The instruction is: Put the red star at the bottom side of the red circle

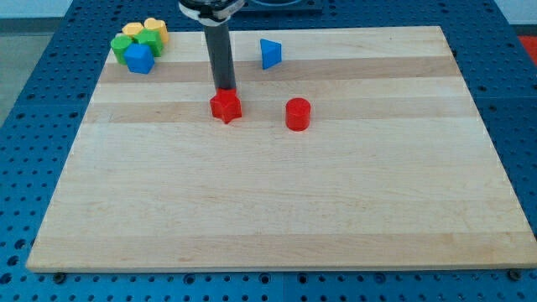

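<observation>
- The tip (224,88) is sitting right at the top edge of the red star (226,106), touching it or nearly so. It's just a bare dark rod, nothing to open or grip, so it's holding nothing.
- Guessing it's standing behind the star to shove it toward the view's bottom.
- The red circle (298,114), a smooth stubby cylinder, is sitting off to the tip's right, slightly lower, apart from the star.
- The blue triangle (269,53) is resting up-right of the tip.
- Far up-left, glossy yellow, green and blue blocks (139,44) are huddling together on the pale, grainy wooden board (277,210).
</observation>
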You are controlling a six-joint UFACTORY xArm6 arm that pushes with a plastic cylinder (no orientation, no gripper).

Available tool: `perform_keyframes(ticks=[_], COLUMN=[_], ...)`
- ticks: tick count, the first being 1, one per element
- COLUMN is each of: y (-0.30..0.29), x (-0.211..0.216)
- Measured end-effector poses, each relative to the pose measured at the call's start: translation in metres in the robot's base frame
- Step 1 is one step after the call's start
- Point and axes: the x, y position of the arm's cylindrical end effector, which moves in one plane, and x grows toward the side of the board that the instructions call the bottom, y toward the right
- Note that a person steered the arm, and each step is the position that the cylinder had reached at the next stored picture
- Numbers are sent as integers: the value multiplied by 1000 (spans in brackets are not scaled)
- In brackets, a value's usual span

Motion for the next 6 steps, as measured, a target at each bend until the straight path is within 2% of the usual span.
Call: perform_keyframes(ticks=[2,3,4,6], y=[-32,18,34,66], x=[10,36,41,88])
